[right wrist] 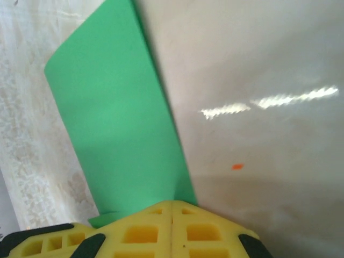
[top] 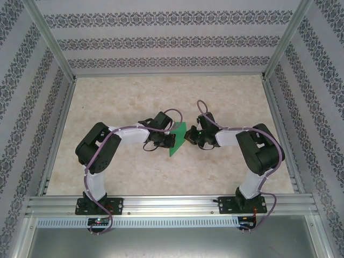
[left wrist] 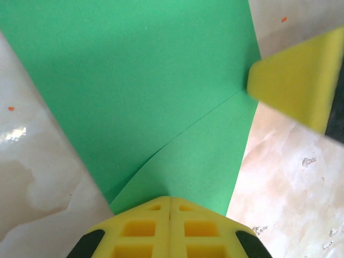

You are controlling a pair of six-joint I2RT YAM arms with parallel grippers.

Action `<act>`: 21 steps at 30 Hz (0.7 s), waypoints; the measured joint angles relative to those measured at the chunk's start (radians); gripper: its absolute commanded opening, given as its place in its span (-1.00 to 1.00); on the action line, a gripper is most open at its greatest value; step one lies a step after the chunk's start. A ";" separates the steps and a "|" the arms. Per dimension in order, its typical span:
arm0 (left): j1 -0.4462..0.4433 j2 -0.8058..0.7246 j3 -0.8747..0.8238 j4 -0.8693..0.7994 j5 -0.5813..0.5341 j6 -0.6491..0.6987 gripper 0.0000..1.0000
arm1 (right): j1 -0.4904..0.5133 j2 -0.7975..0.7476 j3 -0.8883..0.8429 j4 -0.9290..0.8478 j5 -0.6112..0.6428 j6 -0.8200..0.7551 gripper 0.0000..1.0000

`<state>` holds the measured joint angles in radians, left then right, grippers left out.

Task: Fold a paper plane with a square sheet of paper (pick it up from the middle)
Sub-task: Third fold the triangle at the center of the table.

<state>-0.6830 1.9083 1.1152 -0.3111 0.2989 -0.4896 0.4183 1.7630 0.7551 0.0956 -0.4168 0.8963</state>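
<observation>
In the middle of the table (top: 129,97), between the two arms, the paper (top: 177,138) lies about flat. The left gripper (top: 163,140) has it from one side and the right gripper (top: 191,136) from the opposite side, so the sheet spans between them. This hold probably serves the folding. With the grippers at two opposite edges of the sheet, they can bend it along a line. Whether its lower corner touches the table cannot be told.

In the left wrist view the paper (left wrist: 145,91) shows a crease (left wrist: 183,131). It runs from the left gripper (left wrist: 170,201) toward the yellow finger (left wrist: 295,80) of the right gripper at the far edge. So a first fold seems begun, but no plane shape is there yet.

The jaws of the left gripper are together, clamped on the near edge of the paper. In the right wrist view the jaws of the right gripper (right wrist: 172,204) are together too, clamped on the paper (right wrist: 118,123), which runs from them as a narrow strip.
</observation>
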 measured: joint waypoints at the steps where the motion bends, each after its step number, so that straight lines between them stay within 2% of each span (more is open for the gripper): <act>1: 0.000 -0.001 -0.002 0.000 -0.002 0.003 -0.99 | -0.011 0.000 0.000 -0.002 0.000 -0.003 -0.91; 11: 0.000 -0.010 -0.009 0.000 -0.016 0.011 -0.99 | -0.066 -0.018 0.000 -0.006 -0.027 -0.029 -0.85; 15: 0.000 -0.010 -0.009 -0.001 -0.016 0.011 -0.98 | -0.029 -0.059 0.009 -0.006 -0.046 -0.032 -0.85; 21: 0.000 -0.010 -0.005 -0.009 -0.016 0.011 -0.97 | 0.053 -0.026 0.047 0.008 -0.058 -0.027 -0.86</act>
<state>-0.6830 1.8980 1.1103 -0.3202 0.2825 -0.4789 0.4713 1.7367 0.8021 0.1040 -0.4747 0.8692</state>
